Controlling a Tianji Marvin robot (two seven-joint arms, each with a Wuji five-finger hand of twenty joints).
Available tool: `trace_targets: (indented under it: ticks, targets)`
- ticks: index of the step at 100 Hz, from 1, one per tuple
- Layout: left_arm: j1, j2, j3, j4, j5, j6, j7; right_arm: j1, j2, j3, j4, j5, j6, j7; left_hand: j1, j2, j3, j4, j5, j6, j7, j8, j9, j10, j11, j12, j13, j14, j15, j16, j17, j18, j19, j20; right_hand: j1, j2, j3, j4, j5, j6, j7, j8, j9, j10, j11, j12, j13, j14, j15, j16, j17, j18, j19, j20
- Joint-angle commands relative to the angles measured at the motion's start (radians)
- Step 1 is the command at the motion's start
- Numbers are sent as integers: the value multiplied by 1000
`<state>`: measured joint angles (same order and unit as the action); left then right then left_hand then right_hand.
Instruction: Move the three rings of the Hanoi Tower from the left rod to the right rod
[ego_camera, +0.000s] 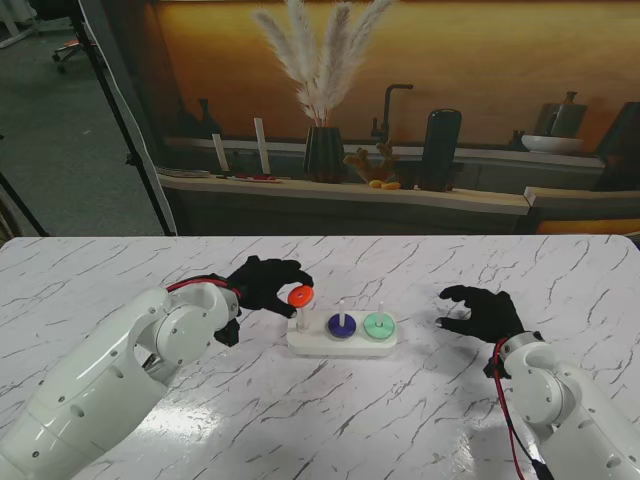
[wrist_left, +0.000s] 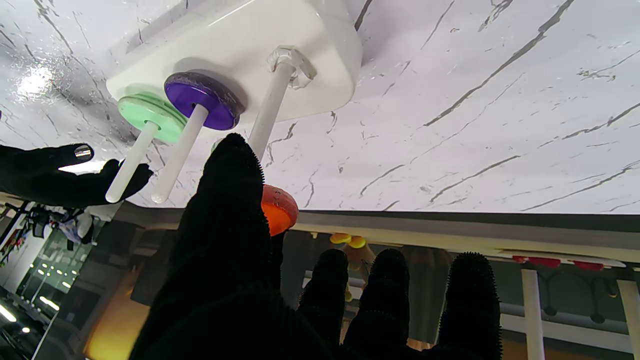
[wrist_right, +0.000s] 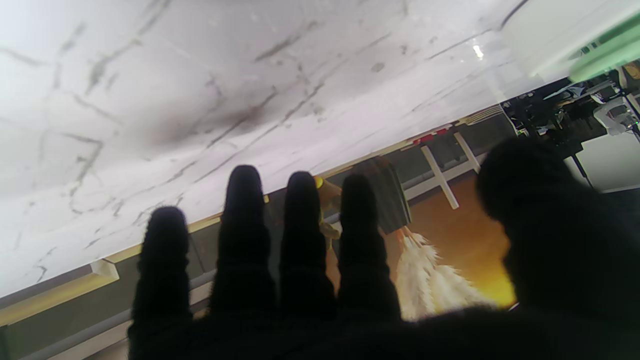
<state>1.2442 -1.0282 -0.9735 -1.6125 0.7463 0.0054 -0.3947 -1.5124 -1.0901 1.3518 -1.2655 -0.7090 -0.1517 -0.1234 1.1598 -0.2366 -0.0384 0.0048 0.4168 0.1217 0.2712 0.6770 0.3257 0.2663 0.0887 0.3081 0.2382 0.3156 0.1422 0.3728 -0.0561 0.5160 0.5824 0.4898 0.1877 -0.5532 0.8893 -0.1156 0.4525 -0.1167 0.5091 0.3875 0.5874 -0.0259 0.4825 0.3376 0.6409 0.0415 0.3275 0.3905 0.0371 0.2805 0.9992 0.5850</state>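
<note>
Pinching the orange ring (ego_camera: 299, 296) between thumb and a fingertip, my left hand (ego_camera: 262, 282) holds it in the air at the tip of the left rod (ego_camera: 303, 316); from the stand I cannot tell whether the ring is clear of the rod or just on it. My left wrist camera shows that rod bare down to the white base (wrist_left: 320, 45), with the ring half hidden behind my thumb (wrist_left: 230, 200). The base sits near the middle of the marble table (ego_camera: 330, 420), well away from every edge. On the middle rod (ego_camera: 342, 312) lies the purple ring (ego_camera: 342, 325), flat on the base. On the right rod (ego_camera: 379, 310) lies the green ring (ego_camera: 378, 324), also flat. Farther right, well apart from the base, my right hand (ego_camera: 482, 310) hovers over the table, fingers spread and curled slightly, holding nothing.
</note>
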Motion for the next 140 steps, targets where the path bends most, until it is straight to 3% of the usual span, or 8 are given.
trace_targets:
  ticks: [1,49,105,129,140]
  targets:
    - [-1,-2,6,4,-6,-13,-15,-7,-7,-2,-4,0,-1,1,57,84,30,-15,51,-40,44,10,17,-2,-8,18,13,13,-3,13,-13,44,33,-12,-2,-9,10,36,19,6,1,16,18,1,16,6,8,-22,13,8,-15,102,24,8]
    - [6,2,1,-14,4,-17,-29,-5,-8,-6,-1,4,-2,-4,54,86,30,-16,51,-38,39,9,17,-2,-9,18,9,15,-7,10,-13,46,29,-12,-2,-10,11,36,20,5,1,16,18,2,16,6,8,-24,13,8,-14,101,25,8]
    - [-9,-3,40,46,-22,8,-10,-8,-8,-2,-3,3,1,-4,54,89,30,-12,44,-26,29,0,16,-3,-7,20,14,11,-3,12,-7,43,35,-9,-2,-9,11,35,21,5,2,16,18,2,16,6,9,-24,13,8,-14,102,24,8]
    - [-8,-18,63,112,-25,0,83,-7,-8,-6,-2,6,1,-5,36,74,26,-6,36,-11,15,-39,25,-7,5,28,26,5,12,21,-4,45,65,2,-3,-9,11,35,20,5,2,16,19,2,17,6,8,-23,14,8,-14,101,24,7]
    - [-13,-25,78,144,-30,-8,120,-7,-8,-6,-1,6,0,-4,-22,-7,45,31,-12,27,-41,-132,-1,2,2,25,14,4,9,21,-11,43,65,-6,-3,-8,11,35,21,5,2,16,18,1,16,6,9,-23,14,8,-14,100,24,7]
